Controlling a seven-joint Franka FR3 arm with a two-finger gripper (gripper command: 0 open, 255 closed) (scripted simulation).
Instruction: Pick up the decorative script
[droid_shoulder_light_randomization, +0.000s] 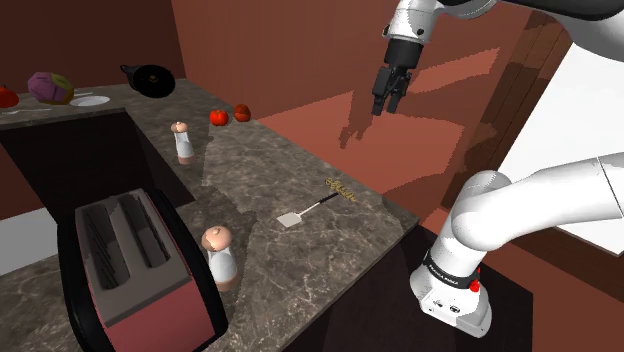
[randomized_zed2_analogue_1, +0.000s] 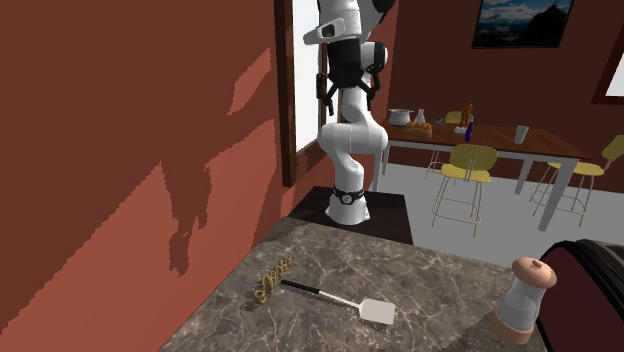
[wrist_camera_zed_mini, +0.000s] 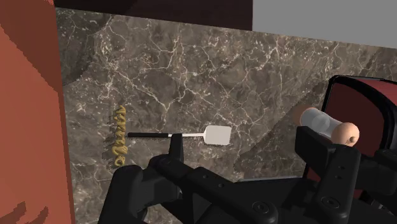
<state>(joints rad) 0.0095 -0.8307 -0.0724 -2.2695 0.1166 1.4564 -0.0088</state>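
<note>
Evidently thin and flat, the gold decorative script (wrist_camera_zed_mini: 118, 137) lies on the dark marble countertop (wrist_camera_zed_mini: 191, 70), near the edge along the red-brown wall (wrist_camera_zed_mini: 25, 127). The black handle tip of a white spatula (wrist_camera_zed_mini: 216, 134) lies just beside it, perhaps touching. The script looks light, stiff and brittle, and likely to skid on the stone, so pinching across its narrow width near the middle seems safest. The gripper (droid_shoulder_light_randomization: 387, 106) hangs well above, jaws apart and holding nothing.
</note>
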